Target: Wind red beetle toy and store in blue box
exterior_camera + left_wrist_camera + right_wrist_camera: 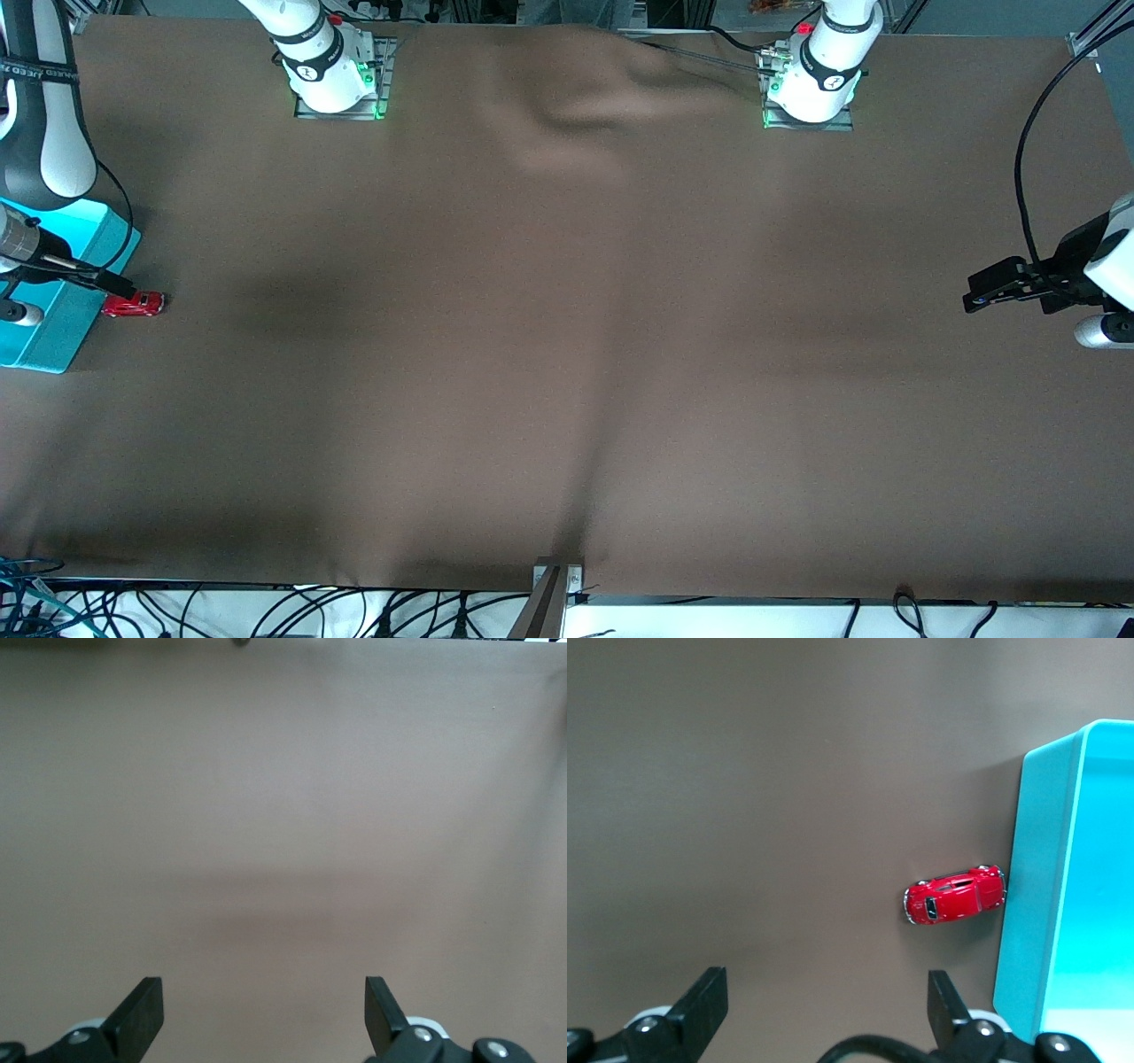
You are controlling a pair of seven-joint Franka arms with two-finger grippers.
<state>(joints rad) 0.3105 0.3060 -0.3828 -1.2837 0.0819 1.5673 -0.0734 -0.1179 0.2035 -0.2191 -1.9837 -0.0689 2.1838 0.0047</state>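
The red beetle toy [133, 304] stands on its wheels on the brown cloth, one end close against the side wall of the blue box [53, 332] at the right arm's end of the table. In the right wrist view the toy [955, 895] lies beside the box wall [1036, 895], whose cyan inside shows nothing in the part seen. My right gripper [111, 283] hangs open and empty over the cloth by the toy and touches nothing; in its own view [826, 1010] the toy is not between its jaws. My left gripper [983, 294] waits open and empty over bare cloth, as its own view [264, 1014] shows.
The brown cloth [567, 354] covers the whole table, with a raised fold [576, 115] between the two arm bases. Cables [266, 611] hang along the table edge nearest the front camera. A black cable [1028, 159] loops by the left arm.
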